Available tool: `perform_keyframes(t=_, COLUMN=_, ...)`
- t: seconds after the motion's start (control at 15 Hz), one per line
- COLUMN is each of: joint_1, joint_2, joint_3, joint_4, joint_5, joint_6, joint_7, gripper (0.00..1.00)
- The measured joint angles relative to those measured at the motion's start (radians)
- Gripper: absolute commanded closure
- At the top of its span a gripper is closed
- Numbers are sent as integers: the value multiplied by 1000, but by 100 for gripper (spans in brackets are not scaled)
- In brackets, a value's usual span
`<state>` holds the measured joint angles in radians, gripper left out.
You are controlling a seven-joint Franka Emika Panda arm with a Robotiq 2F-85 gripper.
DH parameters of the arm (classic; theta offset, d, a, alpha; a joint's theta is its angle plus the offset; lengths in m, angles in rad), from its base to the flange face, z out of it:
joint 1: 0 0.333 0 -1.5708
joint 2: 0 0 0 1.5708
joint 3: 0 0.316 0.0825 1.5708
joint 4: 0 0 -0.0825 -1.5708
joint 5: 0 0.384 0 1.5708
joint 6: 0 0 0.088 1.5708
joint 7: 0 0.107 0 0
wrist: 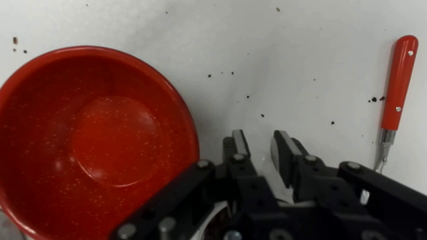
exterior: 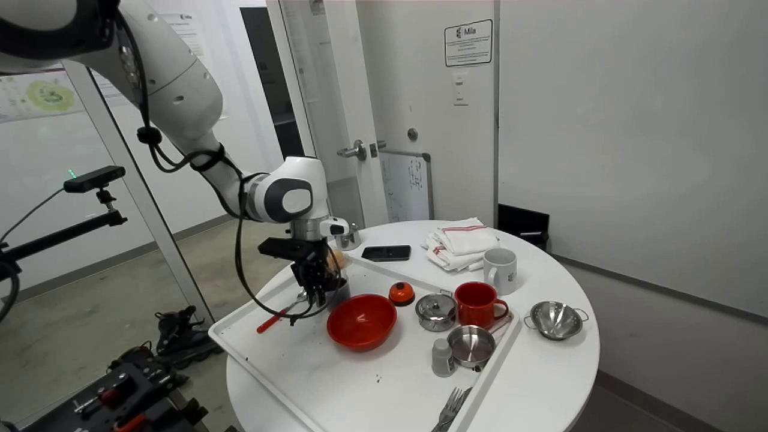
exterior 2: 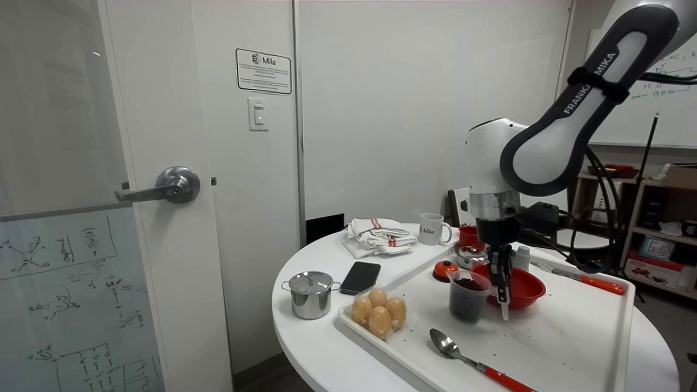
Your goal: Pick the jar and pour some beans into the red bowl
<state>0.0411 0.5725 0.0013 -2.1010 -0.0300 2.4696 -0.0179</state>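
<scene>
Half hides the jar behind the gripper in an exterior view, pointing down over the white tray, with the red bowl just to the right as seen there and a red-handled spoon to the left; cannot tell there how far open. In an exterior view, reaches down close to the tray in front of the red bowl, with the jar of dark beans upright just to the left of the fingers; cannot tell whether touching. In the wrist view, stands only partway parted, with pale tray visible between the pads and the jar held. Has the red bowl close on the left, the spoon farther off on the right, and the jar behind the black finger linkages at the bottom edge, mostly covered.
</scene>
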Motion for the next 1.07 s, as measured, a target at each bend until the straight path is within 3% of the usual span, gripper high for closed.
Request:
perform_keyframes(t=0.47, joint_1=-13, joint_2=-4, joint_3=18, joint_4=-4, joint_5=12, joint_6=-7, joint_7=-14, gripper=90)
perform_keyframes(t=1.07, joint_1=-39, joint_2=-120, joint_3=84, joint_4=-1, joint_5=147, joint_6=-241, joint_7=-29, gripper=90)
